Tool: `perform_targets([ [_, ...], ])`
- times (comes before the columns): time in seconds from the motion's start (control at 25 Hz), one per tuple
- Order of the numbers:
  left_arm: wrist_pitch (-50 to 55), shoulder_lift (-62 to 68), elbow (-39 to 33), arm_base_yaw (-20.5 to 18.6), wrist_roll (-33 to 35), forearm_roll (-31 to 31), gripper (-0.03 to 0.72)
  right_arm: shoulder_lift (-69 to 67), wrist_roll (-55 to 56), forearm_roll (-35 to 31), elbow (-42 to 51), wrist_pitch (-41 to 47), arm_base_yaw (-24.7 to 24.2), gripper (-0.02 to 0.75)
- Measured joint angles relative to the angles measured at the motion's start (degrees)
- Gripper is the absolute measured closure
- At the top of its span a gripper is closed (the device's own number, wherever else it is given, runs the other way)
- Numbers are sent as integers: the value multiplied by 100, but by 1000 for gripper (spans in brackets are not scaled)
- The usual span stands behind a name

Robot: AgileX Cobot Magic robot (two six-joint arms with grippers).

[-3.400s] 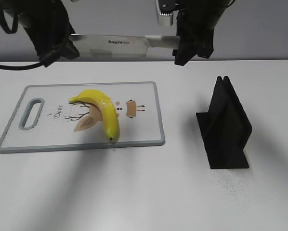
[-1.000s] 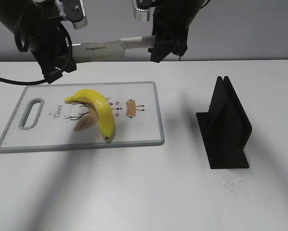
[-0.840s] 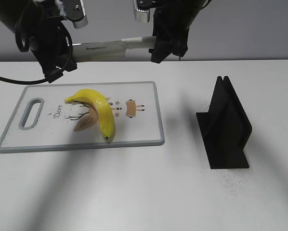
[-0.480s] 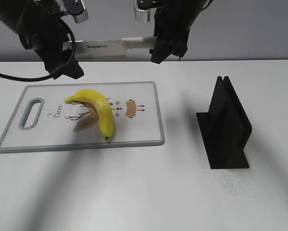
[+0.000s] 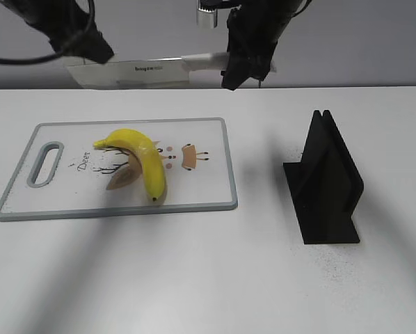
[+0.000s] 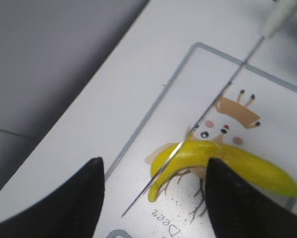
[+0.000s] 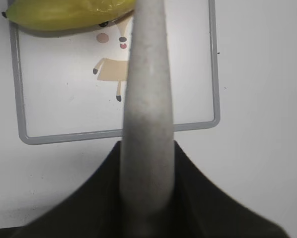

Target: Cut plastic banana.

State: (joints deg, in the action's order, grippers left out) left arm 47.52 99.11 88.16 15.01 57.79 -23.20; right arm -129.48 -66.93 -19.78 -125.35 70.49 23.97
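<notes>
Only my left arm has risen since before: my right gripper (image 5: 244, 69) clamps the knife (image 5: 135, 69) handle, my left gripper (image 6: 151, 196) hangs open above the plastic banana (image 5: 144, 156).

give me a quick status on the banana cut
Right gripper shut on knife handle, blade held high. Left gripper open, empty. Plastic banana uncut on cutting board. Nothing in the way.

The left gripper (image 5: 90, 52) has let go of the knife (image 5: 135, 69) blade and risen toward 12 o'clock, its fingers (image 6: 69, 208) now spread. The knife, earlier carried by both grippers, hangs from the right gripper (image 5: 239, 73) alone, at about the same height.
</notes>
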Motion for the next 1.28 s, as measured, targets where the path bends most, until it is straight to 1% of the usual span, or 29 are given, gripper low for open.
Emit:
perform_targets([
  [0.08, 47, -98, 197, -159, -566, 86, 71, 22, 279, 59, 0, 0, -5, 543],
  [0.12, 100, -152, 270, -220, -848, 224, 74, 72, 426, 99, 5, 0, -5, 543],
  [0.16, 171, -197, 344, -288, -1255, 437, 79, 125, 631, 163, 5, 0, -12, 543],
  [0.28, 499, -310, 483, -494, -2775, 1290, 92, 387, 1437, 328, 5, 0, -17, 543],
  [0.36, 975, -327, 532, -677, -3732, 1790, 97, 554, 2092, 373, 5, 0, -18, 543],
  [0.48, 1828, -327, 538, -957, -4455, 2224, 98, 794, 3092, 562, 5, 0, -18, 543],
  [0.56, 2122, -327, 538, -1122, -4690, 2320, 98, 972, 3760, 756, 45, 6, -18, 543],
  [0.64, 2197, -335, 529, -1297, -4840, 2320, 99, 1189, 4329, 922, 238, -1, -18, 543],
  [0.76, 2202, -568, 275, -1471, -4928, 2320, 99, 1679, 4960, 1016, 870, -7, -23, 543],
  [0.84, 2202, -899, -73, -1512, -4937, 2320, 99, 2108, 5405, 1016, 1423, -7, -23, 543],
  [1.04, 2208, -2006, -1273, -1525, -4948, 2320, 99, 3211, 6216, 1032, 2929, -38, -23, 543],
  [1.28, 2206, -3755, -2707, -1525, -4953, 2320, 103, 4292, 6693, 1032, 4529, -679, -23, 543],
])
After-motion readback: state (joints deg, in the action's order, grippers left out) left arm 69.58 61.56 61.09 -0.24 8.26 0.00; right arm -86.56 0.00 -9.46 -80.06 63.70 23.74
